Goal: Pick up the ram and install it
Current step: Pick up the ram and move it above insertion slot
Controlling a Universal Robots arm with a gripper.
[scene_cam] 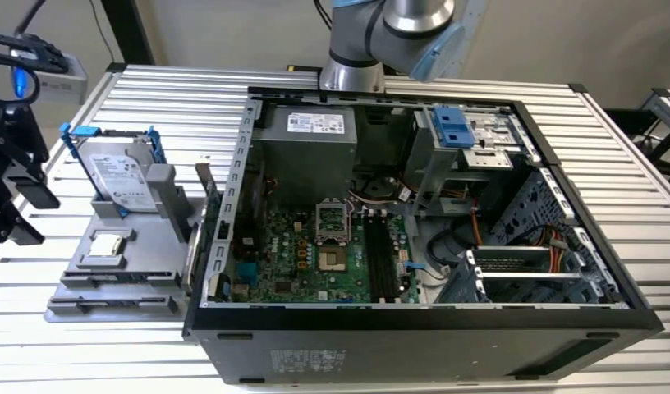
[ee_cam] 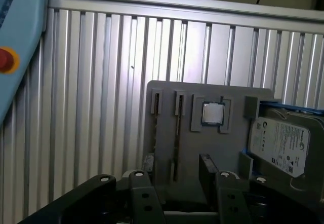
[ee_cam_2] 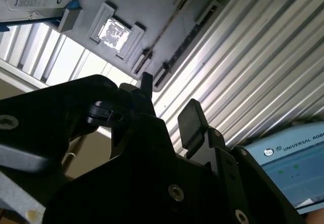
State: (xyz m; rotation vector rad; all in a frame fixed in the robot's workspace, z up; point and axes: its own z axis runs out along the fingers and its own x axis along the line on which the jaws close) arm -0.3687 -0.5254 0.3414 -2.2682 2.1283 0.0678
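At the far left edge of the exterior view, the black gripper point(scene_cam: 30, 215) hangs over the slatted metal table point(scene_cam: 149, 90). It is just beside the gray parts tray point(scene_cam: 149, 267) and well apart from the open computer case point(scene_cam: 423, 336), which takes up the middle and right of the frame. Its jaws stand apart with nothing between them, and both wrist views show a clear gap between the two fingers point(ee_cam: 208, 171). The ram point(ee_cam: 177, 133) appears to be the thin strip standing edge-on in a long slot of the tray, though it is too slim to tell for certain. On the same tray a square processor chip point(ee_cam: 212, 113) lies flat in its recess. A silver hard drive point(scene_cam: 121, 174) in a blue frame stands upright at the tray's end, toward the upper left of the exterior view.
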